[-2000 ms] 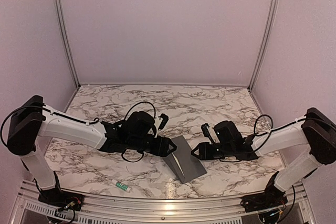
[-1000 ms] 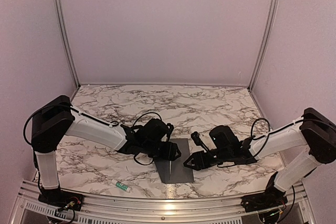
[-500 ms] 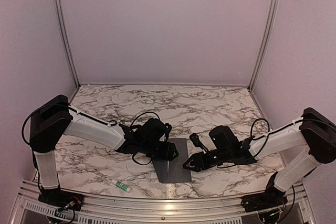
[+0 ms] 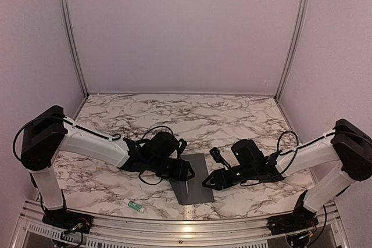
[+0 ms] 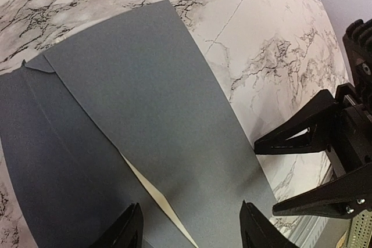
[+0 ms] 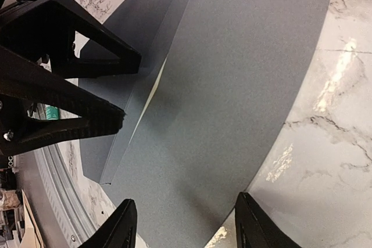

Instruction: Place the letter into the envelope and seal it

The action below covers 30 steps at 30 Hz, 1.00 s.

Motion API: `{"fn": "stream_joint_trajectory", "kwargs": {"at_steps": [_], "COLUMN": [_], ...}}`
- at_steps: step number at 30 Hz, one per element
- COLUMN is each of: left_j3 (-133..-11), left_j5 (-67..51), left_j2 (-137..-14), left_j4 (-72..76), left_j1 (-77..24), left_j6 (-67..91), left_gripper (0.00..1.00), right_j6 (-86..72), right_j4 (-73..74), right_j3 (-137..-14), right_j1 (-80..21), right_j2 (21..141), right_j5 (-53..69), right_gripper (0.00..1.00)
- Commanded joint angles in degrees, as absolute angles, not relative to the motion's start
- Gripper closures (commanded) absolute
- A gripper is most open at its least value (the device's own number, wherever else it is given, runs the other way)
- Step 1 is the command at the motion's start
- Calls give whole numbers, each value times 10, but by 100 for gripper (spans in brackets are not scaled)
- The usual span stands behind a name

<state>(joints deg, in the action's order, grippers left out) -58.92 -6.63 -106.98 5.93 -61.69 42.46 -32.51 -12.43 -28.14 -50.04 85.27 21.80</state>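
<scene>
The dark grey envelope [image 4: 195, 183] lies flat on the marble between both arms. Of the letter, only a thin cream sliver [image 5: 156, 197] shows, along the seam where one grey panel overlaps the other; the sliver [image 6: 153, 94] also appears in the right wrist view. My left gripper [image 4: 183, 173] sits over the envelope's left part, jaws apart, nothing between them [image 5: 190, 207]. My right gripper [image 4: 210, 182] faces it from the right edge, also open and empty [image 6: 185, 200]. The two grippers' fingertips are close together over the envelope [image 5: 151, 97].
A small white-and-green tube [image 4: 135, 205] lies near the front rail, left of the envelope. The metal rail [image 4: 186, 225] runs along the table's near edge, just below the envelope. Marble tabletop [image 4: 192, 117] stretches behind both arms to the back wall.
The envelope, earlier turned at an angle and further right, now lies straighter and more central. The left arm has come down and slightly toward the front; the right gripper has closed in on the envelope's right edge.
</scene>
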Motion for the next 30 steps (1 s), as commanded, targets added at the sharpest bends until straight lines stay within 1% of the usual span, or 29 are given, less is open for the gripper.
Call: {"fn": "stream_joint_trajectory", "kwargs": {"at_steps": [1, 5, 23, 30], "left_j3": [-574, -576, -556, -572], "left_j5": [-84, -99, -83, -86], "left_j2": [-1029, -1047, -1081, -1101], "left_j4": [49, 63, 106, 112], "left_j1": [-623, -629, -632, -635], "left_j6": [422, 425, 437, 434], "left_gripper": [41, 41, 41, 42], "right_j6": [-323, -323, -325, -326], "right_j4": [-131, -135, -129, -132], "right_j3": [-287, -287, -291, -296], "right_j1": [-506, -506, -506, -507], "right_j2": [862, 868, 874, 889], "right_j5": [216, 214, 214, 228], "right_gripper": [46, 46, 47, 47]}}
